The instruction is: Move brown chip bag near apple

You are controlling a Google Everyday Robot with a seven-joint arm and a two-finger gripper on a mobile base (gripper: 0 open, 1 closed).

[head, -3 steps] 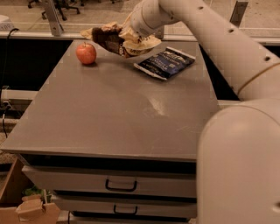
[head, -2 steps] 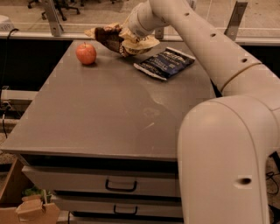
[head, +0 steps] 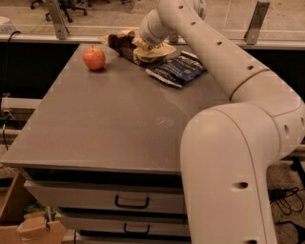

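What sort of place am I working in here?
Probably an office or lab: a grey drawer cabinet serves as the table, wheeled chairs stand beyond the railing, and cables lie on the floor. The hand is at the brown chip bag.

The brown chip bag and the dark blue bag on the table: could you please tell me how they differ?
The crinkly brown chip bag with cream ends is bunched up, with the gripper at it; the flat dark blue snack bag lies clear of the gripper. The brown chip bag sits closer to the small red-orange apple; the dark blue snack bag lies farther right. Both rest at the far end of the grey table.
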